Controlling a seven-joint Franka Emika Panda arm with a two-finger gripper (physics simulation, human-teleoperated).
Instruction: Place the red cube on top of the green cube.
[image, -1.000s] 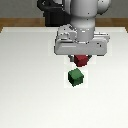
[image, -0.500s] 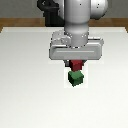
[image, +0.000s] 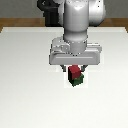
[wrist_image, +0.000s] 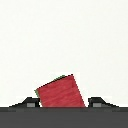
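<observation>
We see a broad white table (image: 25, 95) filling most of the exterior view, its surface plain and evenly lit. Beyond its far edge runs a strip of brown wooden floor (image: 20, 23). In the wrist view the same white surface fills the background.

You are seeing a plain dark red cube (image: 74, 72), a plain dark green cube (image: 77, 81), and a white bench (image: 25, 75).
</observation>
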